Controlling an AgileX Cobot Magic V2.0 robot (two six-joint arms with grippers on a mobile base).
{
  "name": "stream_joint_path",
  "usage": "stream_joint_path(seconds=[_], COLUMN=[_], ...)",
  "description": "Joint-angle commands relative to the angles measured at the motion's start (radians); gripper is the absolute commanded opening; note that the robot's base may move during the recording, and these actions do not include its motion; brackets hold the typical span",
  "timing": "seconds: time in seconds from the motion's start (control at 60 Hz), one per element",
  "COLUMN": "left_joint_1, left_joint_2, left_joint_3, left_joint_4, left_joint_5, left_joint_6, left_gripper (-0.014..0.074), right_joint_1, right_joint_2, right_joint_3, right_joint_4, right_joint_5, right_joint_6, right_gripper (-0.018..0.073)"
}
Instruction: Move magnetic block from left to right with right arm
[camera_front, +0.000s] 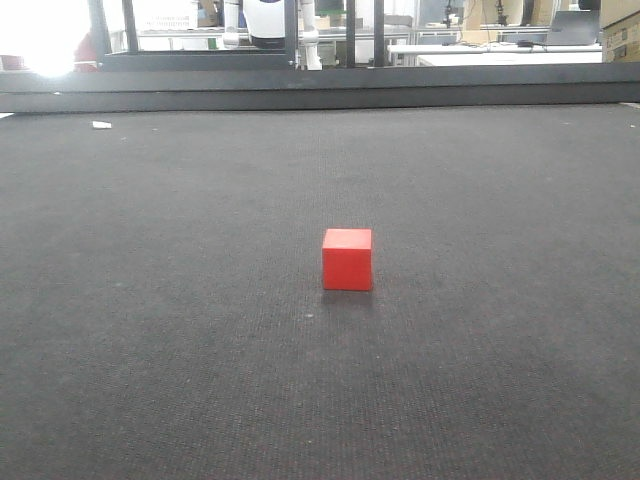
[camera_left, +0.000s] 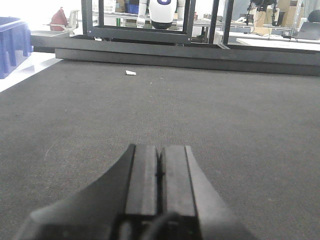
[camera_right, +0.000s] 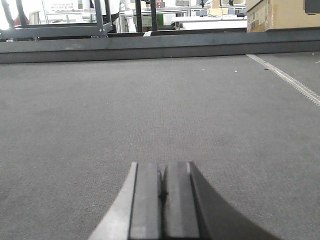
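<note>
A small bright-red magnetic block (camera_front: 347, 259) stands alone on the dark grey carpeted table (camera_front: 150, 350), near the middle of the front view. Neither arm shows in that view. In the left wrist view my left gripper (camera_left: 160, 148) hovers well above bare carpet with its two dark fingers pressed together and nothing between them. In the right wrist view my right gripper (camera_right: 161, 165) is likewise shut over bare carpet. The block appears in neither wrist view.
A raised dark ledge (camera_front: 320, 92) runs along the table's far edge. A small white scrap (camera_front: 101, 125) (camera_left: 130, 73) lies near it at the left. A blue crate (camera_left: 12, 45) stands off the left side, a cardboard box (camera_right: 282, 14) beyond the far right.
</note>
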Motion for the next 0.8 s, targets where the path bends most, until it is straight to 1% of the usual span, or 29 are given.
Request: stream_joint_path(seconds=[0.0, 0.783], left_joint_1=[0.001, 0.001], left_joint_2=[-0.014, -0.014], left_joint_3=[0.008, 0.008], left_joint_4=[0.0, 0.0], left_joint_5=[-0.09, -0.09], left_joint_6=[-0.006, -0.006], left_gripper=[-0.0116, -0.0116], right_joint_1=[0.001, 0.001], right_joint_2=[-0.02, -0.02], right_joint_3=[-0.005, -0.005], right_joint_4=[-0.007, -0.007], right_joint_5=[-0.095, -0.099], right_joint_6=[-0.007, -0.007], right_gripper=[0.0058, 0.0058])
